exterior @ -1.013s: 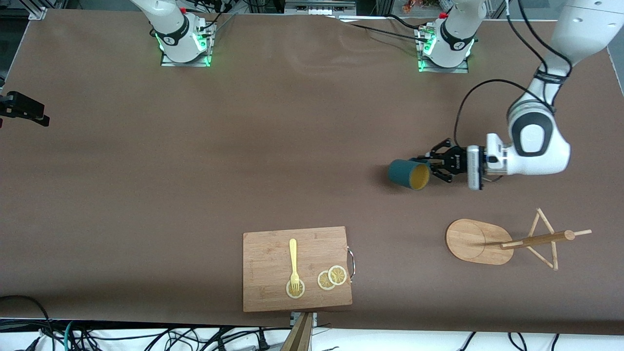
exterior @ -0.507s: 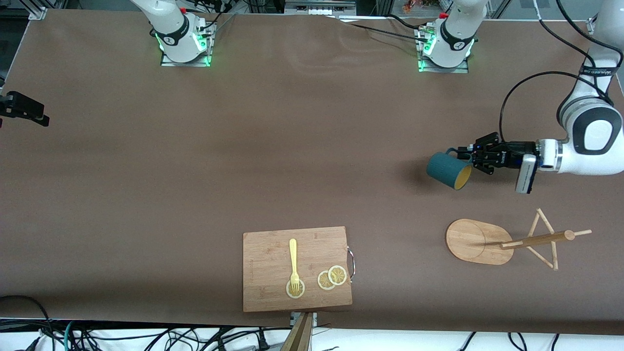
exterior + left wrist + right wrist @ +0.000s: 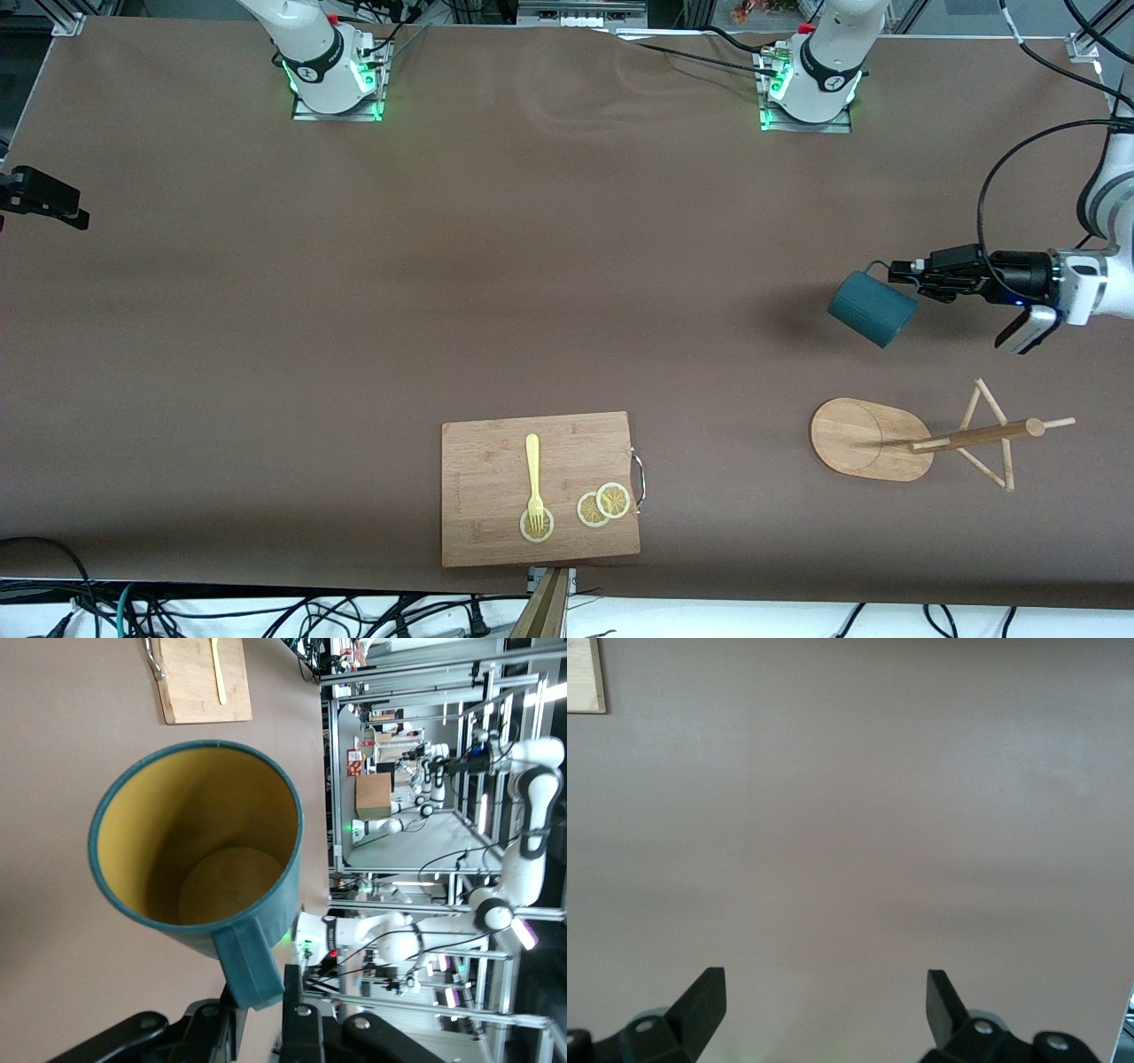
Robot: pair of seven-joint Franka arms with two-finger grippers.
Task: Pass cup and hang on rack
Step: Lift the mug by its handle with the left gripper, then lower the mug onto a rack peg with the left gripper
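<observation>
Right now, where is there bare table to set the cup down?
Bare table lies between the arm bases and the cutting board. Beside the rack is tighter: the left gripper holds the cup above there.

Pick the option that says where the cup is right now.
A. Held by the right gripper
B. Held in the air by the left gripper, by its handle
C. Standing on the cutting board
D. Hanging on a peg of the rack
B. The left gripper is shut on the handle of the cup, which hangs tilted over the bare table, apart from the rack; the right gripper is open over bare table.
</observation>
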